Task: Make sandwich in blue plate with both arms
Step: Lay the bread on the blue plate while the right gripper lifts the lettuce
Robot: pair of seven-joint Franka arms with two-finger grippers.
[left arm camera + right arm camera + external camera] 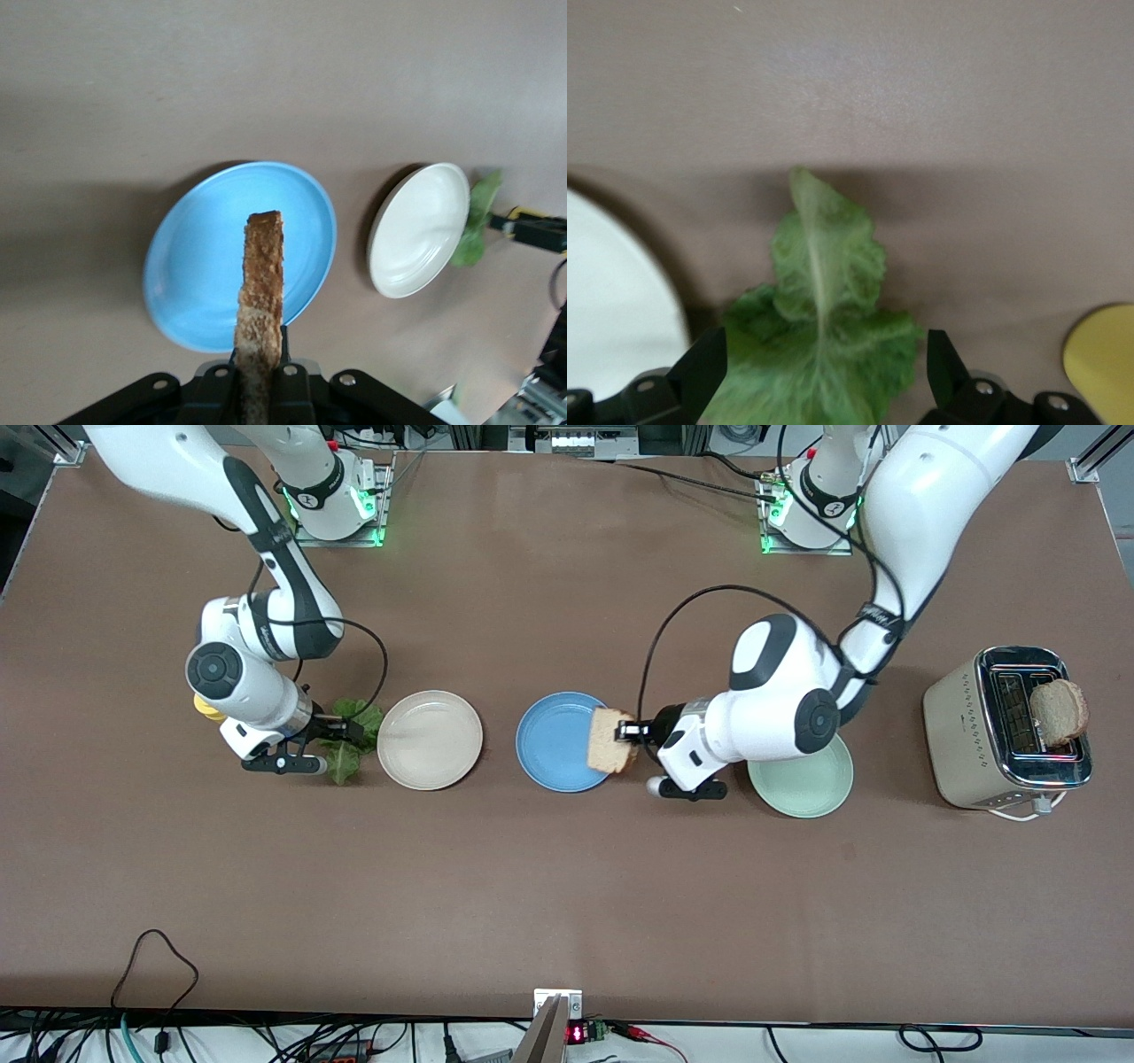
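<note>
I work over a brown table (549, 886) with both arm bases along one edge.

Left gripper (631, 732): its fingers are pressed together on a bread slice (611, 741), pinching it by one edge so that it hangs edge-on over the rim of the blue plate (554, 744) at the side toward the left arm. In the left wrist view the slice (262, 301) stands upright out of the jaws, with the plate (204, 274) below it.

Right gripper (332, 735): its fingers are spread wide, one on each side of the lettuce leaf (350, 748), which lies on the table beside the cream-white plate (430, 740). In the right wrist view the leaf (824, 336) sits between the open fingers and nothing is gripped.

Step in hand, as I judge it: lay the first slice in the blue plate.
1. Bring the slice over the plate's middle, not its rim.
2. Tilt it flat and lower it before releasing, so it does not tip onto the table.
3. Close the right fingers low on the leaf's stem end.

Containers:
- Blue plate: empty.
- Cream-white plate: empty.
- Mint-green plate (811, 788), partly under the left arm: nothing visible on it.
- Toaster (974, 735): a second slice (1059, 713) stands in its slot.
- A yellow thing (1103, 354) lies beside the right gripper.
</note>
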